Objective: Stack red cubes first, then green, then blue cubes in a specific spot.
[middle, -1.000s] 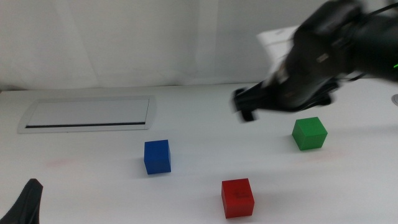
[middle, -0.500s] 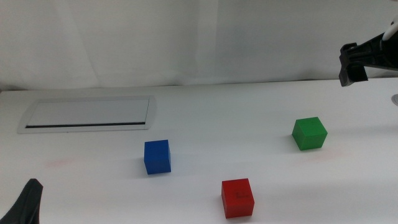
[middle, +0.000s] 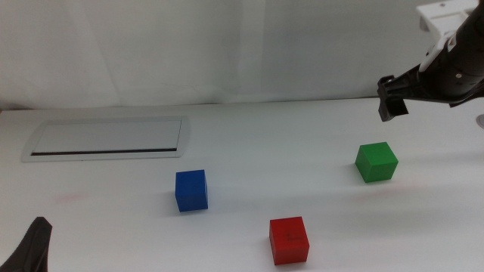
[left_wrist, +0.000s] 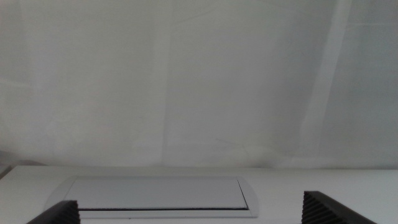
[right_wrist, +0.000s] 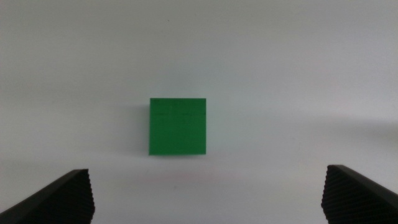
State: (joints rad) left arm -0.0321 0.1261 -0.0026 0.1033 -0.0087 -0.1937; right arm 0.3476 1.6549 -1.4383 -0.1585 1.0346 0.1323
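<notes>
Right gripper (middle: 393,98) above the green cube (middle: 376,162)
Jaws wide (nothing held), cube centred below, ready to descend; red cube (middle: 289,239) untouched.

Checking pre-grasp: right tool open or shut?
Open. In the right wrist view the right tool has its jaws spread wide at both edges, the green cube untouched between them.

The left gripper (left_wrist: 189,211) is holding its two dark, ridged jaws wide apart, only their tips showing, with nothing lying between them. Beyond them the grey-rimmed rectangular panel (left_wrist: 155,194) is lying flat in the white tabletop (left_wrist: 323,180), and a pale creased curtain (left_wrist: 199,81) is hanging behind the table.
</notes>
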